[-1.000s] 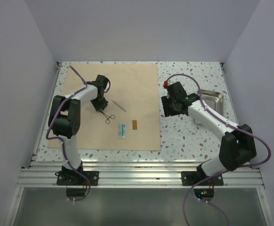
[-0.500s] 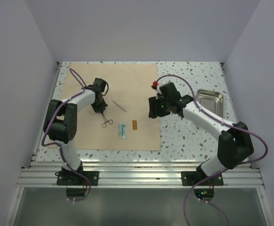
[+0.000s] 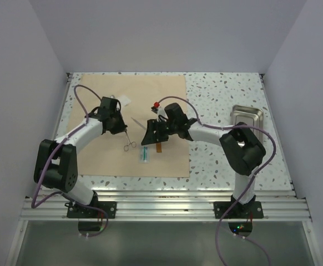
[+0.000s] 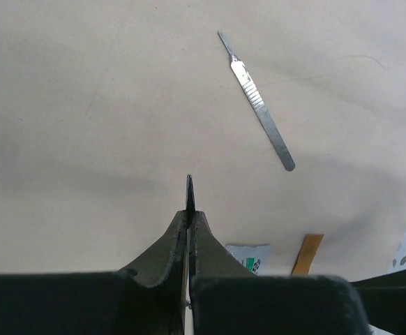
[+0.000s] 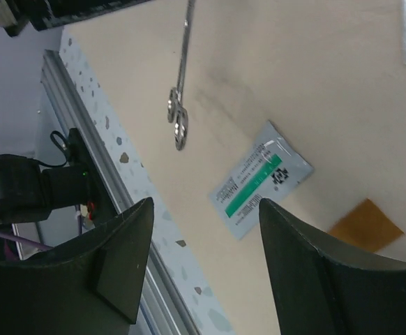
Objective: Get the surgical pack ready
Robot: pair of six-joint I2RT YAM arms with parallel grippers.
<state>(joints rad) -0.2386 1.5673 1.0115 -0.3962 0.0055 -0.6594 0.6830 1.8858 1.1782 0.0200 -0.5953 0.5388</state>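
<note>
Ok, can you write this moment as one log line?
left gripper: shut on scissors | right gripper: open, above packet | scalpel: on sheet

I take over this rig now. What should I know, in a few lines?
Left gripper shut on the tip of the scissors.
Right gripper open, over the green packet, holding nothing.
Scalpel handle and orange strip lie on the tan sheet; the steel tray stands off it, to the right.
Done: sheet spread. Left: probably everything into the tray.
</note>
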